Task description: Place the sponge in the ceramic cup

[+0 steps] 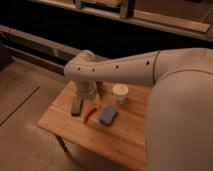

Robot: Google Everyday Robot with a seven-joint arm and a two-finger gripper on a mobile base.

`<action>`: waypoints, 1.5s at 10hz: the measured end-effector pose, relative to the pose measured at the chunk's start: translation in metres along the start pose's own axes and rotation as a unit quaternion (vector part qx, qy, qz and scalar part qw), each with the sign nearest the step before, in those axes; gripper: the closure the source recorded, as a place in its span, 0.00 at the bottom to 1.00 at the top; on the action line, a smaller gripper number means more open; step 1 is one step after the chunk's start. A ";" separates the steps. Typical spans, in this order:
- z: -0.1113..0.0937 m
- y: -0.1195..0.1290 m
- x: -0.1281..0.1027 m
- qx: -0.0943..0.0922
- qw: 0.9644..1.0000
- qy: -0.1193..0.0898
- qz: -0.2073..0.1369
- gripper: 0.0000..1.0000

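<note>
The blue sponge (108,115) lies flat on the wooden table (125,142), near its middle. Just behind it and slightly to the right stands the small white ceramic cup (120,93), upright. My gripper (89,100) hangs from the bent wrist over the table's left part, left of the sponge and apart from it. It is open and nothing shows between its fingers. My large white arm crosses the view from the right and hides part of the table's back.
A dark grey rectangular block (76,106) lies on the table left of the gripper. A thin red item (90,113) lies between the block and the sponge. Bare floor lies left of the table, and a dark ledge runs behind it.
</note>
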 end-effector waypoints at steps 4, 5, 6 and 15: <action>0.000 0.000 0.000 0.001 1.000 0.000 0.000 0.35; 0.000 0.000 0.000 0.001 1.000 0.001 0.001 0.35; 0.000 -0.005 -0.008 0.002 1.000 0.006 0.016 0.35; 0.024 -0.131 -0.068 -0.029 0.988 0.027 0.150 0.35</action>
